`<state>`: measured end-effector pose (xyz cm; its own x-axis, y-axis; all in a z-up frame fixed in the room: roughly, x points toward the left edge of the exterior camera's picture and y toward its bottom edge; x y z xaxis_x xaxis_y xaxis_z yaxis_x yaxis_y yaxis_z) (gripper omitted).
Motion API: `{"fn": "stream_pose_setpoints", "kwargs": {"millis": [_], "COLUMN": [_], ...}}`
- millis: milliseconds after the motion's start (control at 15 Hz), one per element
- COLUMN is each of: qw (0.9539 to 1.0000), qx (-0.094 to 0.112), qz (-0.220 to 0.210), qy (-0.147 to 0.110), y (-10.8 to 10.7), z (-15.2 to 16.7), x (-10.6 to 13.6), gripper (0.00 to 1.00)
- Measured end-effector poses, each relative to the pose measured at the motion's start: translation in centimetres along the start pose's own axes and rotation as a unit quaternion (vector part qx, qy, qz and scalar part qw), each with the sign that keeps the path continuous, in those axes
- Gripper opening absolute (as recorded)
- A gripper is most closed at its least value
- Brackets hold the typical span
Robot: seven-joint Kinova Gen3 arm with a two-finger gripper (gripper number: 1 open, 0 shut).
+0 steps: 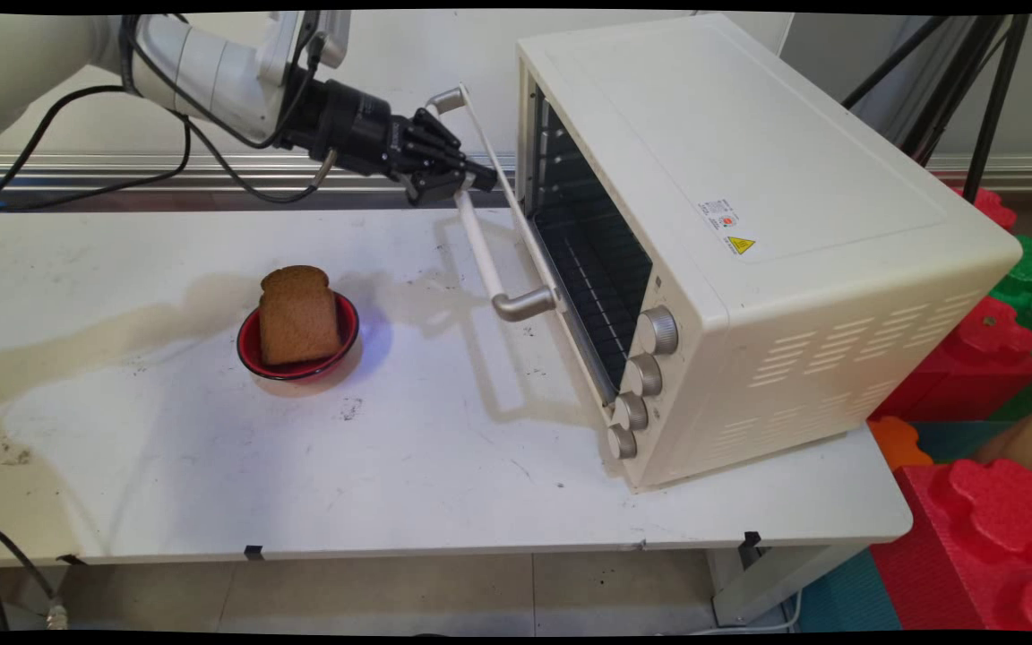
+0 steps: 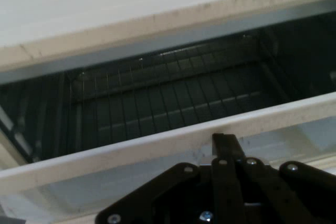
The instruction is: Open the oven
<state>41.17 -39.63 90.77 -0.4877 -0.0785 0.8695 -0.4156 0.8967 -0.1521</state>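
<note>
Upper centre of the main view: the black hand (image 1: 467, 182) is closed on the handle (image 1: 480, 240) of the cream toaster oven (image 1: 749, 224), whose door (image 1: 503, 193) stands partly open. The hand view shows the wire rack (image 2: 173, 95) inside the dark cavity. At left centre of the desk (image 1: 211, 466), well apart from the oven, a slice of brown bread (image 1: 298, 315) leans in a red bowl (image 1: 252, 351).

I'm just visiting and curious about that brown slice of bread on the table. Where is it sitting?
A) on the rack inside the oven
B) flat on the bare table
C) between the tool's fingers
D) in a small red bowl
D: the bread slice stands in the red bowl on the table, well apart from the oven, whose rack is bare.
</note>
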Motion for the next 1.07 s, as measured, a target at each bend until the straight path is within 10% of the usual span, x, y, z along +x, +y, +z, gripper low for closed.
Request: {"fn": "stream_pose_setpoints", "kwargs": {"millis": [1067], "qw": [0.9991], "qx": [-0.016], "qz": [0.004], "qy": [-0.039], "y": [1.3], "z": [-2.2], "x": [-5.2], "gripper": [0.0]}}
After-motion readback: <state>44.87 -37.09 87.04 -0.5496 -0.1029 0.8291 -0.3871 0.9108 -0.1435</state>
